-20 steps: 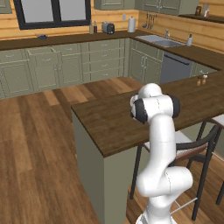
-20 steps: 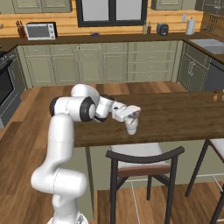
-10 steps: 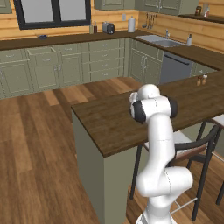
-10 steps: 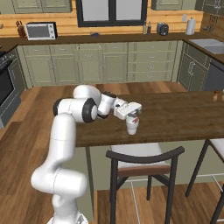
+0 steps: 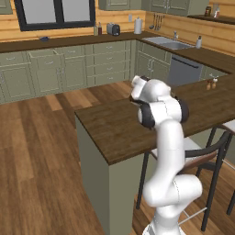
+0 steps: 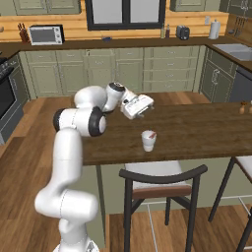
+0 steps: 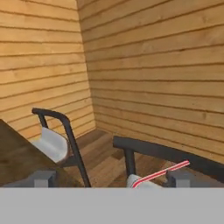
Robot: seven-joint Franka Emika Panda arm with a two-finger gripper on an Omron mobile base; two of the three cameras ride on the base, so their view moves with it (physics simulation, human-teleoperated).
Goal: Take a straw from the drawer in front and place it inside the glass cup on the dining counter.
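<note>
The glass cup (image 6: pixel 148 141) stands on the dining counter (image 6: pixel 197 133) near its front edge. The straw (image 6: pixel 152 134) leans inside it, its tip over the rim. My gripper (image 6: pixel 141 110) hovers open above and to the left of the cup, touching nothing. In the hand view the striped reddish straw (image 7: pixel 160 173) slants up from the cup rim (image 7: pixel 144 183) between my widely spread fingertips (image 7: pixel 41 178), and nothing is held by the gripper (image 7: pixel 111 180). In the left base view my arm hides the cup on the dining counter (image 5: pixel 114 128). The drawer is in view in the back cabinets.
A dark-framed stool (image 6: pixel 160 179) stands right below the cup, another stool (image 6: pixel 241 167) to its right. Small shakers (image 6: pixel 242 107) sit at the counter's far right end. The wall counter with the microwave (image 6: pixel 45 34) runs along the back.
The gripper has gone from shut to open and let go of the straw, which now rests in the cup. The hand has risen and drawn back to the left.
</note>
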